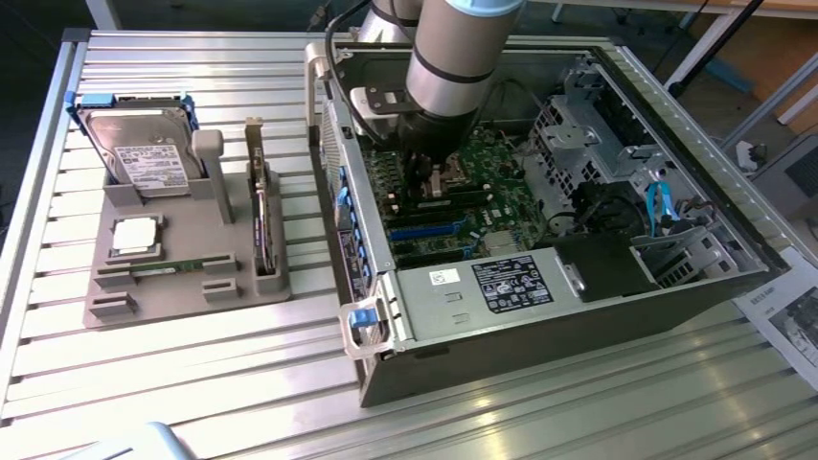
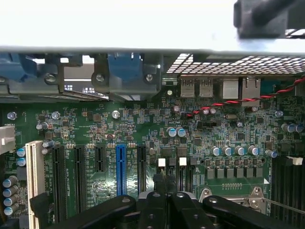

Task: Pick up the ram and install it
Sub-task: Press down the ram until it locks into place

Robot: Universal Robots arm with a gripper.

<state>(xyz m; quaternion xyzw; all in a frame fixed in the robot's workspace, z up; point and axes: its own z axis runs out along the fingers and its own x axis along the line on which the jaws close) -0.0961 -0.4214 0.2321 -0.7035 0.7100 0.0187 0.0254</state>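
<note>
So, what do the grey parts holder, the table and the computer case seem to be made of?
The parts holder looks like matte grey plastic: dull and moulded. The table appears to be ribbed aluminium, since it shines with bright glare. The computer case seems painted or bare sheet metal, judging by thin folded edges.

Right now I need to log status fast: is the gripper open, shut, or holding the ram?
Gripper: down inside the computer case over the motherboard; open or shut, or holding the ram, cannot be told.
</note>
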